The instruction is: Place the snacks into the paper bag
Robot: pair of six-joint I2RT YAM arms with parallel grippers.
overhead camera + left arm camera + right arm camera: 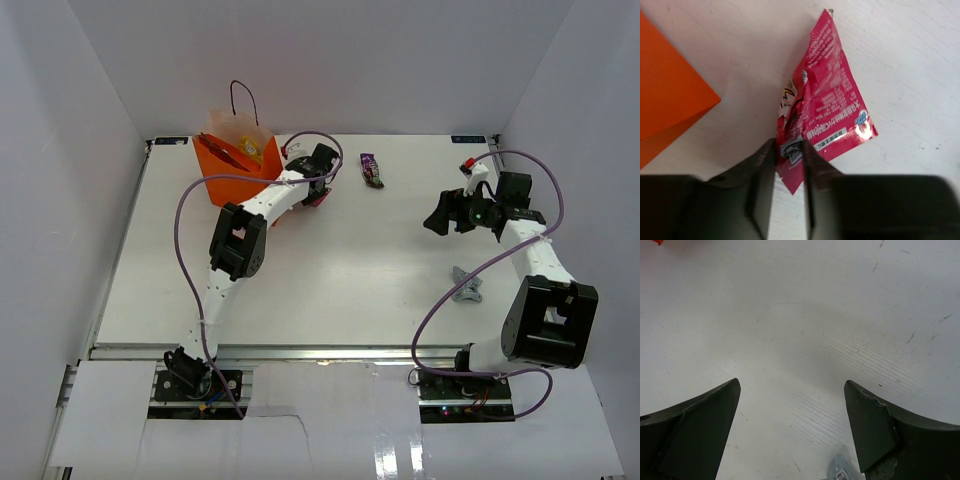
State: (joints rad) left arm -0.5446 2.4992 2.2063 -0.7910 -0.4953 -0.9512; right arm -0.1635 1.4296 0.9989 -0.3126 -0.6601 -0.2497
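The orange paper bag [225, 168] stands upright at the back left, with snacks showing inside it, one of them yellow [248, 148]. Just right of the bag, my left gripper [318, 192] is down at the table. In the left wrist view its two fingers are at the near corner of a magenta-red snack packet [830, 100], which lies on the table beside the paper bag's orange wall [670, 85]; the left gripper [789, 150] is still closing on it. A dark purple snack [372, 170] lies at the back middle. My right gripper [438, 215] hangs open and empty at the right.
A silver-grey snack [466, 287] lies on the table at the right near my right arm, and its edge shows below the right gripper [792, 385] as a pale wrapper [840, 472]. White walls close in the table [330, 290] on three sides.
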